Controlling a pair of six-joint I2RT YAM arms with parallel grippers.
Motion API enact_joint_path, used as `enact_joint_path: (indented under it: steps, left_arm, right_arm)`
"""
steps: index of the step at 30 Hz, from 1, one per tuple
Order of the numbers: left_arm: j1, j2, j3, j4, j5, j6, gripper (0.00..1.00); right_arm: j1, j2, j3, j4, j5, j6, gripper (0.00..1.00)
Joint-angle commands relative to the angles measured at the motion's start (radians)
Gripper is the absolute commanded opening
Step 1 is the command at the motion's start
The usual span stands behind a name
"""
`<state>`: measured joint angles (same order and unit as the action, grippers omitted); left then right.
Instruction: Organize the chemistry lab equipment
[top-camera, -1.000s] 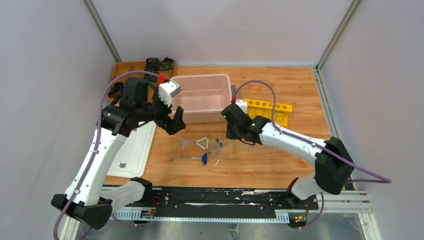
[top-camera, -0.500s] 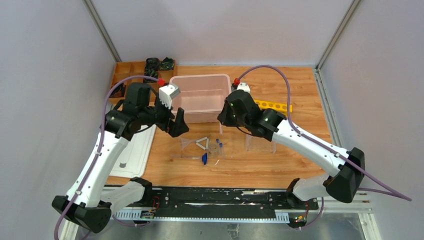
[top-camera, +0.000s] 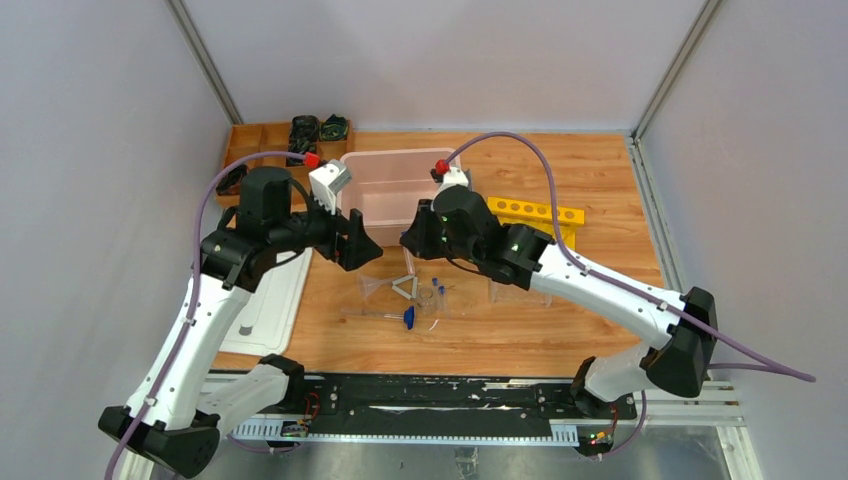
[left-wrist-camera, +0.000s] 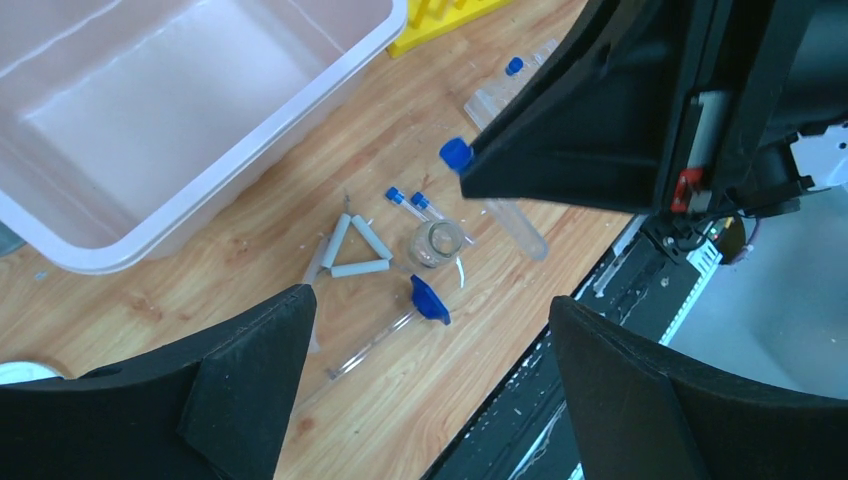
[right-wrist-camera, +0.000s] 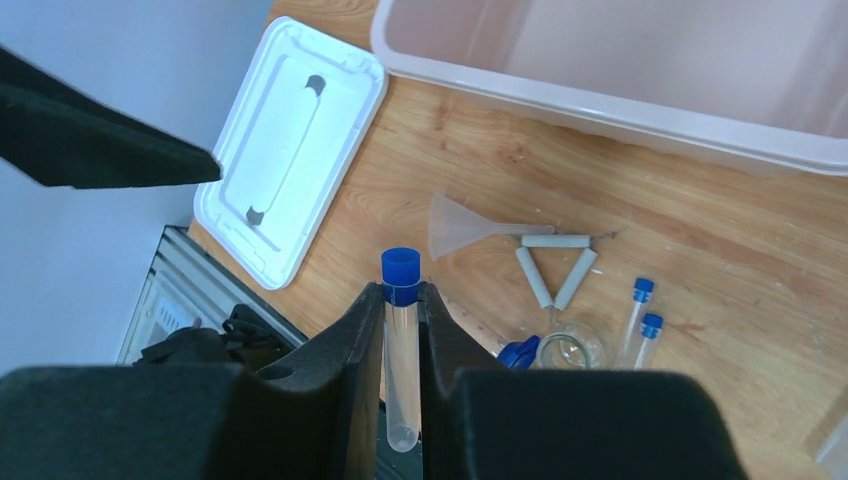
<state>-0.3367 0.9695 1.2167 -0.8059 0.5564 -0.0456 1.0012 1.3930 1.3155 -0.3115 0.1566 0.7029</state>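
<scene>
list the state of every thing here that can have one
left end effector, open, empty
right end effector, shut on the held tube
held tube, capped, empty, off the table
pink bin, open, empty
white lid, off the bin, flat on the table
two loose tubes, capped, lying flat
funnel, on its side

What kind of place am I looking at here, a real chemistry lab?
Probably a robot practice booth, not a working lab. Plain grey panels wall in a wooden table, two robot arms are bolted at its near edge, and a clear funnel and blue-capped tubes lie loose on it.
</scene>
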Motion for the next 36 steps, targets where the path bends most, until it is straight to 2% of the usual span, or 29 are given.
enact_joint_path:
  steps: [1, 8, 17, 21, 28, 34, 36]
  left_arm:
    - [0.004, 0.019, 0.018, 0.046, 0.054, -0.025, 0.91]
    - [0.004, 0.02, 0.008, 0.058, 0.104, -0.03, 0.84]
    - [0.004, 0.001, -0.042, 0.147, 0.203, -0.117, 0.71]
    - [0.003, -0.005, -0.066, 0.147, 0.246, -0.135, 0.68]
    - [0.001, -0.012, -0.129, 0.172, 0.241, -0.183, 0.65]
    - [-0.001, -0.015, -0.145, 0.203, 0.228, -0.203, 0.53]
    - [-0.001, -0.018, -0.154, 0.227, 0.215, -0.217, 0.46]
  right_arm:
    - [0.033, -0.002, 0.023, 0.091, -0.029, -0.039, 0.0]
    - [0.04, -0.06, -0.057, 0.218, -0.061, -0.06, 0.0]
    - [0.045, -0.086, -0.097, 0.295, -0.086, -0.051, 0.0]
    - [0.05, -0.1, -0.112, 0.348, -0.062, -0.048, 0.0]
    - [0.091, -0.093, -0.125, 0.435, 0.028, -0.041, 0.0]
    - [0.107, -0.074, -0.114, 0.472, 0.064, -0.033, 0.0]
    - [0.113, -0.07, -0.112, 0.482, 0.068, -0.034, 0.0]
